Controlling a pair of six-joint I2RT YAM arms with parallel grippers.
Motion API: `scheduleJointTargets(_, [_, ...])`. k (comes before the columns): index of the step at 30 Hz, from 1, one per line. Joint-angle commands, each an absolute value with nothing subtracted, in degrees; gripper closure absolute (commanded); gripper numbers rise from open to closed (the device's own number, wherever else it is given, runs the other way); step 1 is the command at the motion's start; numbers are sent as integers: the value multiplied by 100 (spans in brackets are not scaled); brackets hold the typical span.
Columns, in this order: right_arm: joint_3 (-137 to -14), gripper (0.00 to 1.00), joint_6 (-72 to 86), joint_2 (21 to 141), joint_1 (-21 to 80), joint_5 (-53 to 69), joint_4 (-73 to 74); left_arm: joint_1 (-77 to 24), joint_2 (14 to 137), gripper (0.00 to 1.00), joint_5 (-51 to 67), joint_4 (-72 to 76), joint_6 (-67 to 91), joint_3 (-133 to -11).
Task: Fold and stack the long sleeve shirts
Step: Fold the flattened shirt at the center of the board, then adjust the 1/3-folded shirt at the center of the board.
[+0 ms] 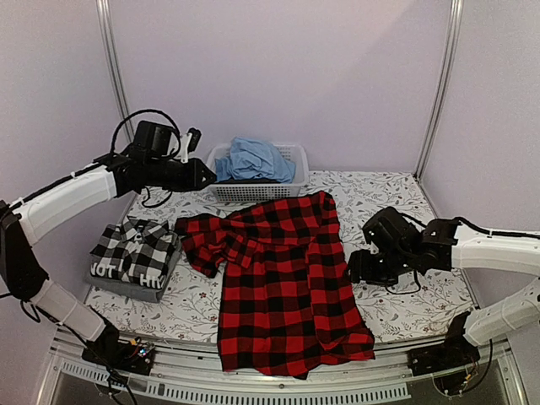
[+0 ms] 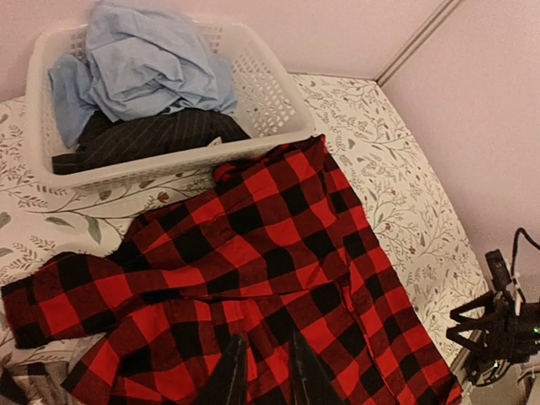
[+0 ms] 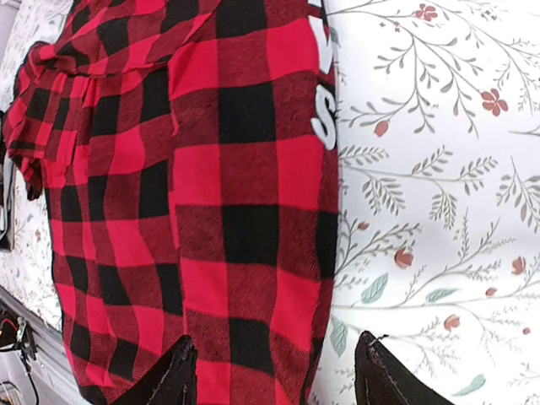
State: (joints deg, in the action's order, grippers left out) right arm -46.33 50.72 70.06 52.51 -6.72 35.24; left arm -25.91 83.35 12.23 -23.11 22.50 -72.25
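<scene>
The red-and-black check flannel shirt (image 1: 283,287) (image 2: 253,245) (image 3: 228,211) lies spread over the middle of the table, one sleeve bunched toward the left. A folded black-and-white check shirt (image 1: 135,246) with white letters sits on a folded dark grey shirt at the left. My left gripper (image 1: 202,175) (image 2: 264,375) hangs high above the flannel's upper left, near the basket, its fingers a little apart and holding nothing. My right gripper (image 1: 359,266) (image 3: 274,371) is open wide just over the flannel's right edge, empty.
A white plastic basket (image 1: 253,192) (image 2: 261,93) stands at the back, holding a light blue cloth (image 1: 253,159) (image 2: 148,51) and a dark striped one (image 2: 152,135). A floral cover (image 1: 396,295) lies over the table. Walls close in at the back and on both sides.
</scene>
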Motion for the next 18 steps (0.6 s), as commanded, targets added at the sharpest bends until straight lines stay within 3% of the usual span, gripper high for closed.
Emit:
scheduleJointTargets(1, [-4313,38,4435,7411,4683,-267,2419,-3327,8650,83,1635,-1669,2666,-6890])
scheduleJointTargets(6, [-4259,45,4163,8200,4389,343,1644,-4155,9630,85,1841,-1032,3088,-6989])
scheduleJointTargets(9, [-4208,58,4153,8597,4285,491,1301,-4451,10324,86,2214,-538,3370,-7023])
scheduleJointTargets(15, [-4447,94,4036,9286,3911,536,919,-4635,11594,90,2176,-487,3521,-7510])
scheduleJointTargets(18, [-4708,100,3929,9600,3780,415,874,-4550,12049,90,1885,-680,3494,-7708])
